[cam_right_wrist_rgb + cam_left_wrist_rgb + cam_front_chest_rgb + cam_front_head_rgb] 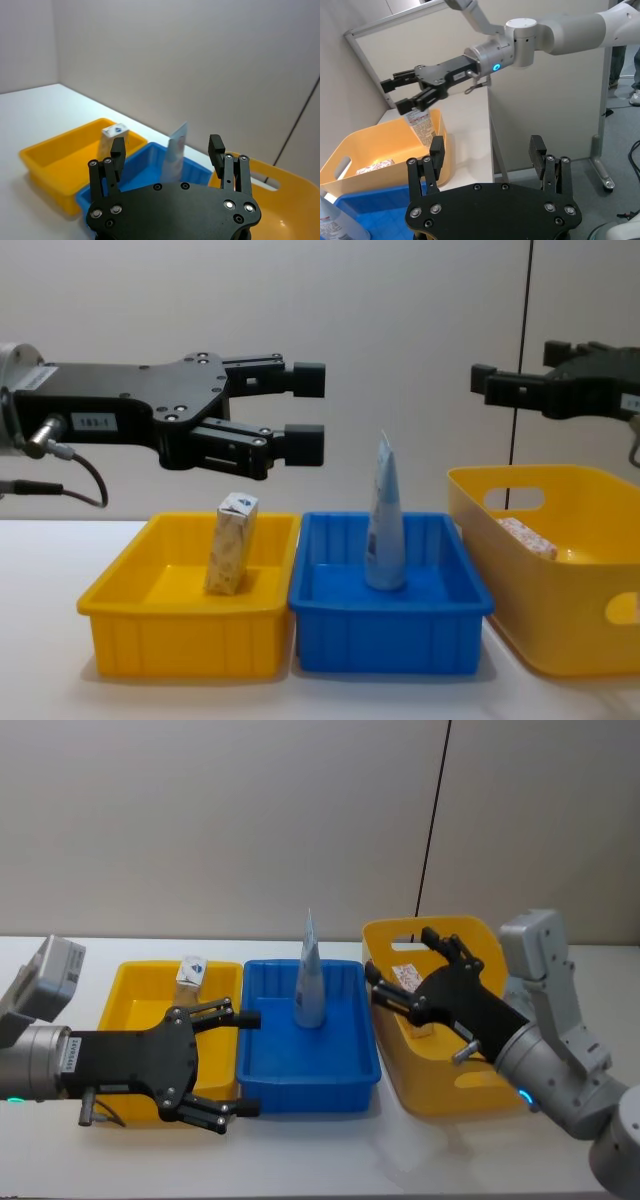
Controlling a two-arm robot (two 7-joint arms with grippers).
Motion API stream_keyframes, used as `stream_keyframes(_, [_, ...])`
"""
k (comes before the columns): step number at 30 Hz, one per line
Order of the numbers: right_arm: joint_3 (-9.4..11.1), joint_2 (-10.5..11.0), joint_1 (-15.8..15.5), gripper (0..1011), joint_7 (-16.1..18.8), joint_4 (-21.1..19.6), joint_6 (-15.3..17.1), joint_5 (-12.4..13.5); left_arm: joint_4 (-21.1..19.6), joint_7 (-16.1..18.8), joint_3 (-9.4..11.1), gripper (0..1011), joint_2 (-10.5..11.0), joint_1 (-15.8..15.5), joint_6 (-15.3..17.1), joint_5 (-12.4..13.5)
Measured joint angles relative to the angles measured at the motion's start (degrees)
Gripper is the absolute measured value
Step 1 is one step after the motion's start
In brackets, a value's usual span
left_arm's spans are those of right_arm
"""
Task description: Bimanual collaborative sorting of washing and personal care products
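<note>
L gripper [306, 410] hovers above the seam btw the yellow tray [150, 625] and the blue tray [440, 625], fingers spread wide apart, nothing held. Seen from the head cam, its fingertips [248, 1018] reach just over the blue tray's near-left rim.

Below and behind the L gripper, a small white box [232, 543] w/ a blue mark on top stands upright, slightly tilted, in the yellow tray; head cam puts it at the tray's far side [191, 971], well apart from the fingers.

Just to the R of the L gripper's tips, lower down, a tall pale-blue-and-white squeeze tube [384, 515] stands upright on its cap in the blue tray, flat end up; not touched by either gripper.

R gripper [400, 972] is over the yellow basket [600, 640] on the R side, fingers open wide, holding nothing as far as head and chest cams show. In the L wrist cam a printed box [421, 125] leans against the basket's inner wall right under the R gripper's tips [395, 95]; can't tell whether they touch it. A 2nd small box w/ red-orange print [527, 537] is propped up inside the basket's L side, below the R gripper.

From the R wrist cam the tube [175, 152] and white box [111, 140] sit ahead of the open fingers, well apart from them
</note>
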Motion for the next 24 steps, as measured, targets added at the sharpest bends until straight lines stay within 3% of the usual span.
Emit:
stream_keyframes(8, [-0.32, 1.51, -2.39, 1002, 1.27, -3.35, 1.66, 1.07, 0.0, 0.0, 0.01, 1002, 0.0, 0.0, 0.0, 0.0])
stream_keyframes(24, [-0.42, 2.72, -5.36, 1002, -0.85, -7.34, 3.58, -0.38, 0.0, 0.0, 0.0, 1001, 0.0, 0.0, 0.0, 0.0])
